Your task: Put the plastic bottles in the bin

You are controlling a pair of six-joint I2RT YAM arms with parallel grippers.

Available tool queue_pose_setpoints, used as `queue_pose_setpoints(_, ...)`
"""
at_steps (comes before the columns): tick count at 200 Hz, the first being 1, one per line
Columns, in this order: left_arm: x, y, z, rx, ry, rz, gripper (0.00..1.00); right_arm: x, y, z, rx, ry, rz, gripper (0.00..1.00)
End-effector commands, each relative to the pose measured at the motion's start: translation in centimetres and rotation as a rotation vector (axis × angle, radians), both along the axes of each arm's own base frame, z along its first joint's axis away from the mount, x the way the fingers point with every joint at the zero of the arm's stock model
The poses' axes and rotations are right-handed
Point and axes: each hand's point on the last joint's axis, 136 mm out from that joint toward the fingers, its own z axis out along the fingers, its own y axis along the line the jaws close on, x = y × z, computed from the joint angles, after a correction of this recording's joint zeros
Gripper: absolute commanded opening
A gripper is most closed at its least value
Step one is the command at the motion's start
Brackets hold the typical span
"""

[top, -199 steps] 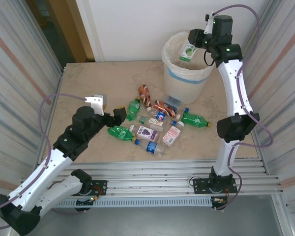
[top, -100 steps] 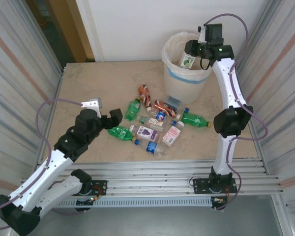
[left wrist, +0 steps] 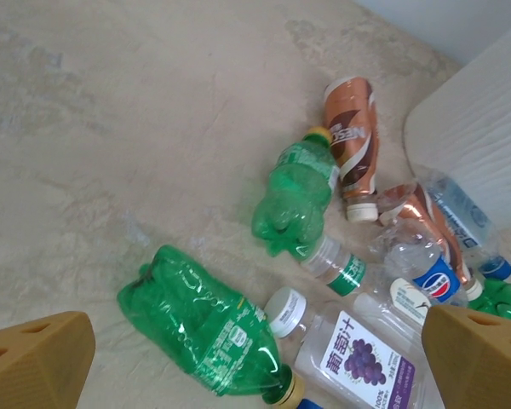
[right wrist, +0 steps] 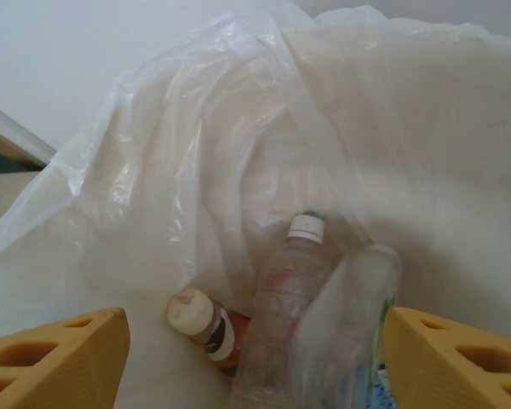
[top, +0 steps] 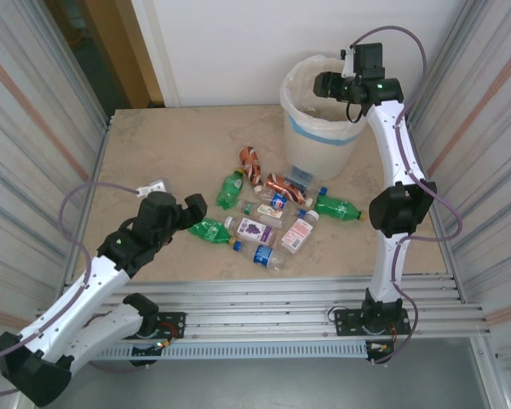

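Bottle (right wrist: 278, 311) in bin (right wrist: 196, 170), long axis near upright, white cap uppermost.

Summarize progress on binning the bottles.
Done: at least two bottles lie in the bin. In hand: nothing; right tool is open over the bin, left tool open above a crushed green bottle. Left: roughly a dozen loose bottles on the table.
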Motion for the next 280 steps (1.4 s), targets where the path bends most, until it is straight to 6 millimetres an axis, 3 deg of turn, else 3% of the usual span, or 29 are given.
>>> queue_pose_setpoints(1, -0.7, 1.2, -2.3, -0.015, 0.089, 0.091, 0.99, -1.6, -1.0, 4.9, -0.023, -0.097, -0.021, 0.79)
queue_pose_setpoints(55, -1.0, 0.4, -5.4, -0.080, 0.202, 0.130, 0.95, -5.3, -2.6, 8.8, -0.058, -0.138, -0.076, 0.87)
queue_pose_setpoints(91, -0.9, -0.6, -7.4, -0.111, 0.288, 0.143, 0.95, -8.9, -4.0, 9.0, -0.073, -0.115, -0.134, 0.96)
queue_pose_setpoints(105, -0.7, -1.2, -8.1, -0.128, 0.322, 0.144, 0.96, -10.5, -4.5, 8.4, -0.075, -0.095, -0.155, 1.00)
queue_pose_setpoints(136, -0.3, -2.4, -9.7, -0.144, 0.393, 0.148, 0.98, -14.1, -5.3, 6.5, -0.068, -0.070, -0.188, 0.98)
queue_pose_setpoints(140, -0.3, -2.4, -9.9, -0.144, 0.402, 0.152, 0.98, -14.5, -5.4, 5.5, -0.069, -0.050, -0.191, 0.98)
queue_pose_setpoints(192, 0.4, -3.2, -11.7, -0.158, 0.444, 0.207, 0.99, -19.2, -6.1, 1.6, -0.047, 0.017, -0.217, 0.98)
queue_pose_setpoints(228, 1.2, -3.9, -12.5, -0.153, 0.467, 0.211, 0.99, -20.8, -6.5, -0.3, -0.053, 0.057, -0.234, 0.98)
queue_pose_setpoints(280, 2.0, -4.3, -13.9, -0.136, 0.494, 0.228, 0.99, -21.3, -6.3, -2.2, -0.046, 0.100, -0.224, 0.98)
